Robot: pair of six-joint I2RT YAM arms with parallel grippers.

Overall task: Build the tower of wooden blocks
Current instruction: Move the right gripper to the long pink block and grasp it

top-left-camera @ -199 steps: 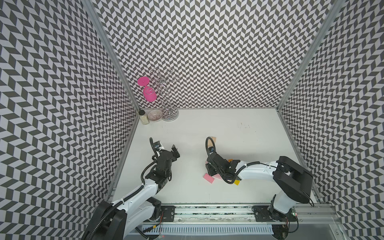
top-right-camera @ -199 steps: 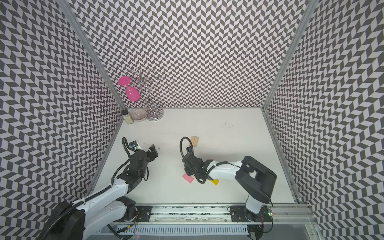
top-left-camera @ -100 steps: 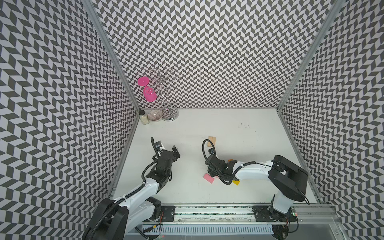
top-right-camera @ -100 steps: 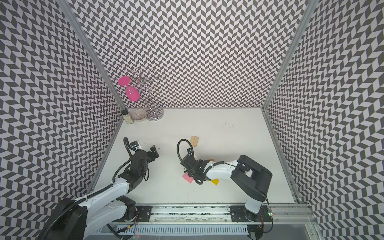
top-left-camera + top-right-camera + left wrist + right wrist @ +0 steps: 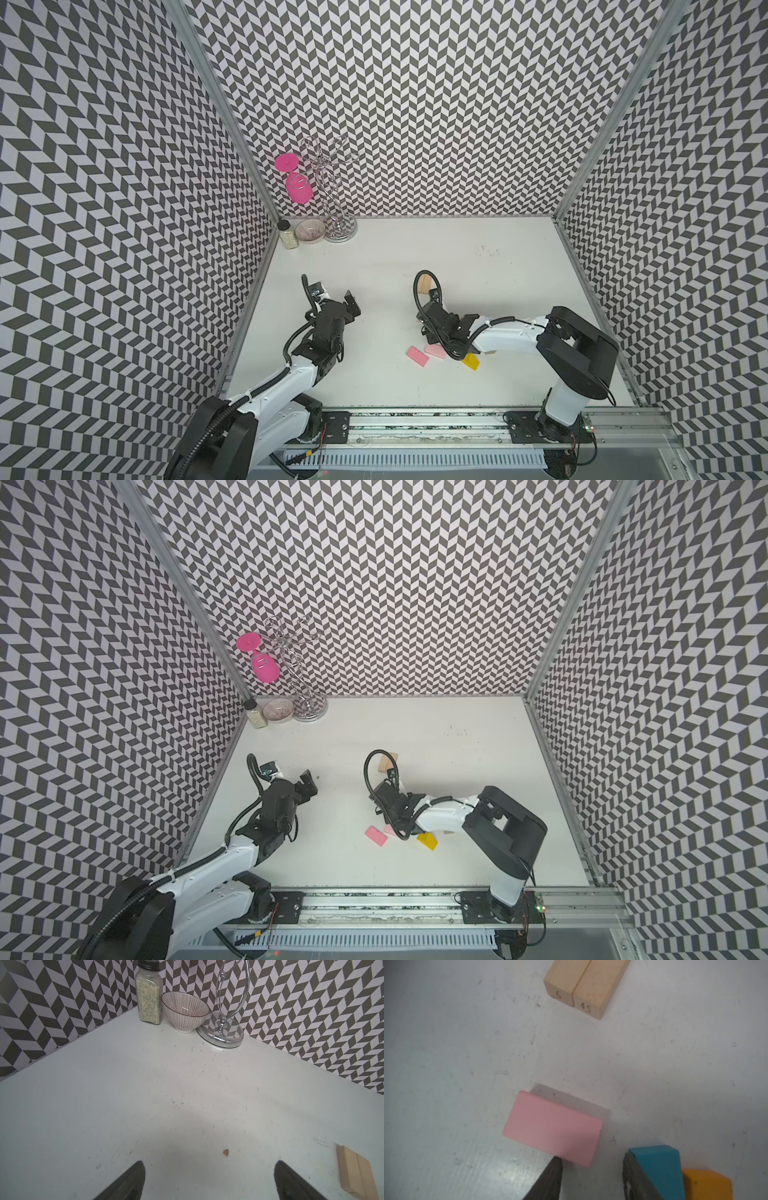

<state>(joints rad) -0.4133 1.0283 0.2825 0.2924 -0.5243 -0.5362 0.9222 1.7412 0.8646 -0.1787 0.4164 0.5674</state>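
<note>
Right gripper point(image 5: 591, 1157) is held low over the table point(image 5: 446, 1064), on the robot's side of the tan bars point(image 5: 585, 985). Its fingers are seen part-way apart, with nothing clamped. Pink slab point(image 5: 552, 1128) is placed straight between the gripper and the tan bars, well short of them. One fingertip point(image 5: 554, 1167) is overlapped with the slab's near long edge and the other is clear of it, so only the slab's near corner is caught in the gap. The slab's long axis is skewed to the line across the fingers, neither along it nor square to it. An offset shadow is cast towards the tan bars, so the slab is judged tipped or slightly raised, not certain. Teal block point(image 5: 660, 1167) is seen just beside the outside of the clear finger, with the orange block point(image 5: 708, 1184) beyond it.

Tan bars are laid side by side, touching, ends turned to the gripper; the tower is judged barely begun. Second pink slab point(image 5: 417, 356) is seen on the same side of the tan bars.

Left gripper point(image 5: 208, 1164) is spread wide and empty, well to the left of the tan bars. The right arm is by far the nearer. A wrist turn is likely needed before the slab's short width can be pinched.
</note>
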